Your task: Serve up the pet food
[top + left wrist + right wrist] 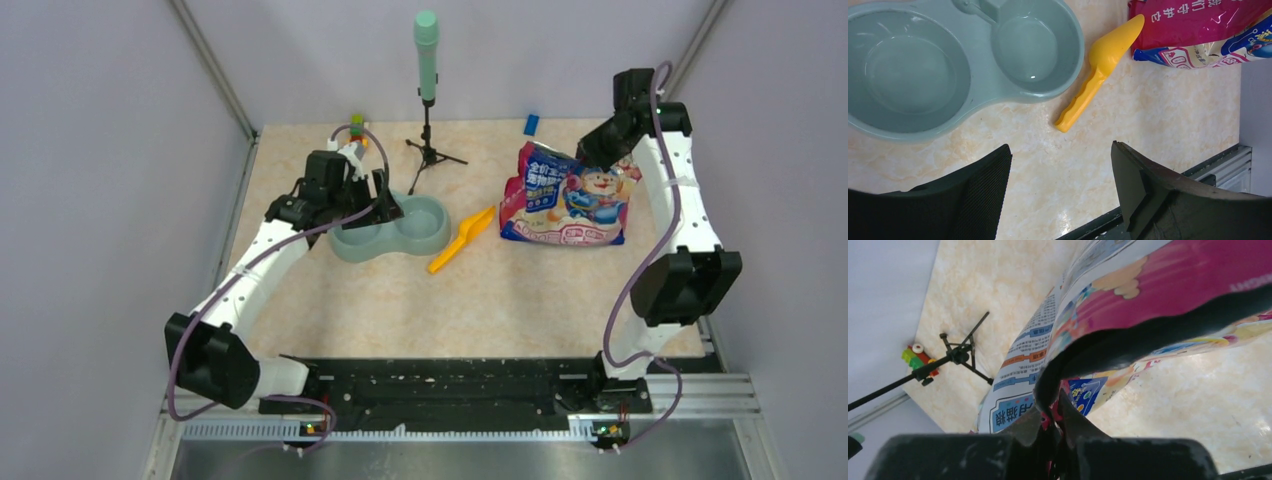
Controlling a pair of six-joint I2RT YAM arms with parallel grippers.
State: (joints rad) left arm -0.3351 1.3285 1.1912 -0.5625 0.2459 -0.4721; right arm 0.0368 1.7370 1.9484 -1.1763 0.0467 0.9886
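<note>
1. Marbled table [400, 300] below: my right gripper [1052, 412] is clamped on the top edge of the cat-food bag [565, 195]. No pet food shows; presumably it's inside.
2. My left gripper [1060, 190] hovers at the empty bowl [390, 235], jaws apart.
3. I'd lift slowly, mouth upward, to avoid spilling.

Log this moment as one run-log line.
right gripper: shut on bag edge | left gripper: open near bowl | bowl: no kibble | scoop: on table, between bowl and bag
</note>
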